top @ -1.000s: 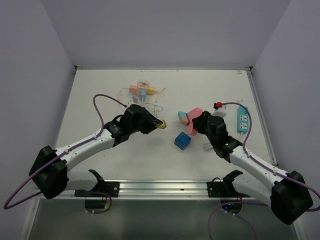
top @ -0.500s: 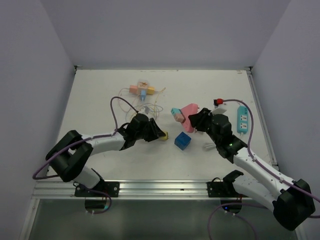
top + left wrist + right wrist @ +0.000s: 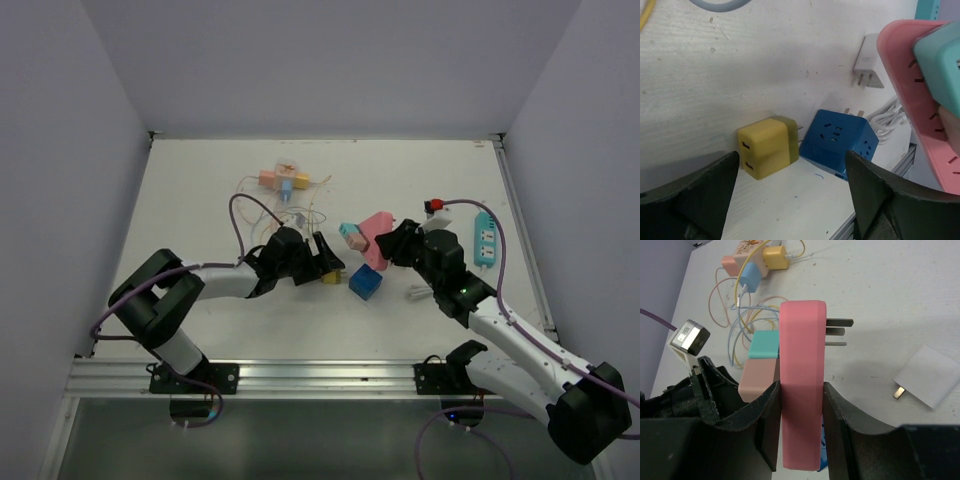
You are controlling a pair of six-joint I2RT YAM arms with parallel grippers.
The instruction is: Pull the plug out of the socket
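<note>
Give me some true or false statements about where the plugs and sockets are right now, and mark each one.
1. The left end effector is open, and the yellow plug lies loose on the table. True.
2. The right end effector grips the blue cube socket. False: it is shut on the pink socket; the blue cube socket sits on the table.
3. A teal plug sits against the pink socket's side. True.
4. The yellow plug is pushed into the blue cube socket. False: it lies beside it, prongs showing.
5. A white charger lies on the table. True.
</note>
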